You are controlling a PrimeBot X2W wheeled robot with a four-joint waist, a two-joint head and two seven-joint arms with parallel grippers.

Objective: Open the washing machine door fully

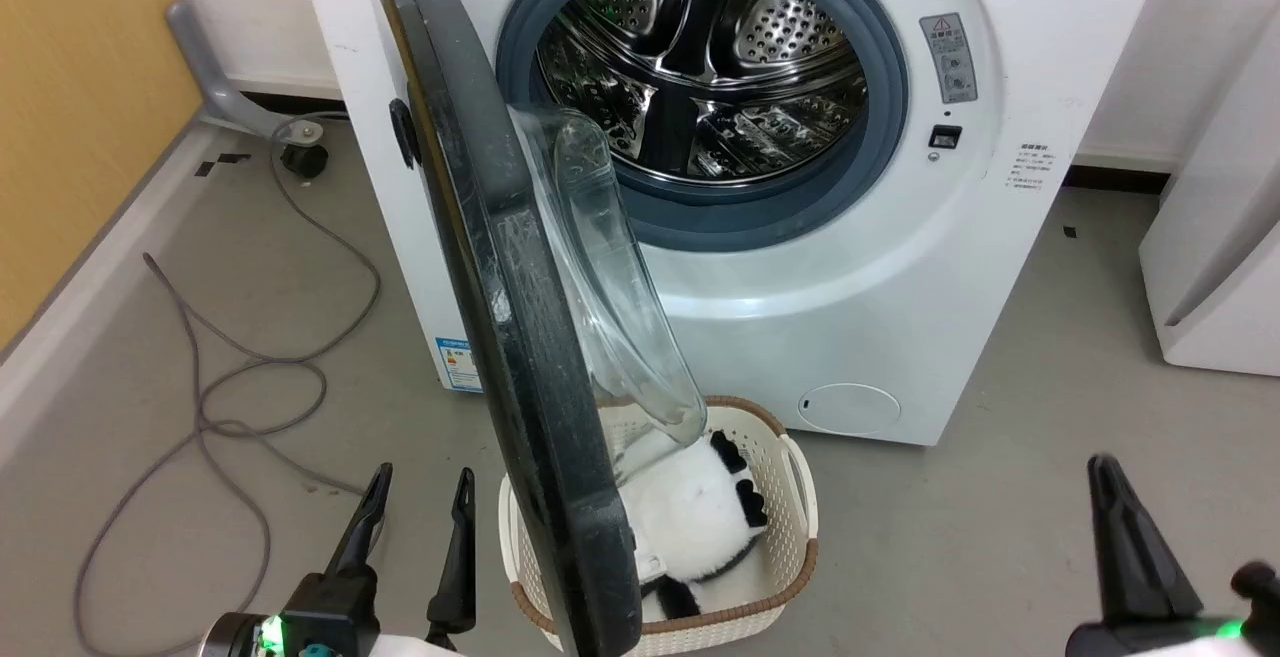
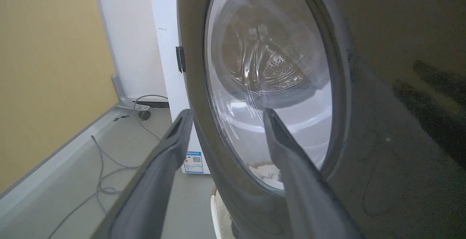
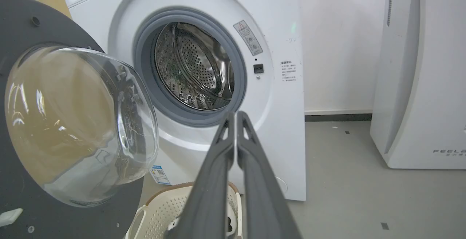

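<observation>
The left gripper (image 1: 422, 477) is nearest, low at the left of the head view. Its two dark fingers stand well apart with nothing between them, just to the left of the door's rim. In its own wrist view the door's glossy outer face lies close behind the fingers; whether a finger touches it I cannot tell. The right gripper (image 3: 236, 115) has its fingers pressed together on nothing, well to the right of the door.

The white washer (image 1: 900, 317) stands on the grey floor (image 1: 1000, 537), its steel drum (image 1: 700, 67) bare inside a grey rubber ring (image 1: 880, 137).

The washing machine door (image 1: 500, 287) hangs from the left edge of the washer's front. It is swung out until the head view sees it almost edge-on, standing away from the front rather than folded back flat. It is a big round black disc, shiny outside and matt dark grey inside. A clear glass bowl (image 1: 620, 317) bulges from its inner side towards the right.

A cream basket (image 1: 790, 527) sits on the floor at the washer's foot, partly under the door's lower edge. It holds a black-and-white soft toy (image 1: 700, 517).
</observation>
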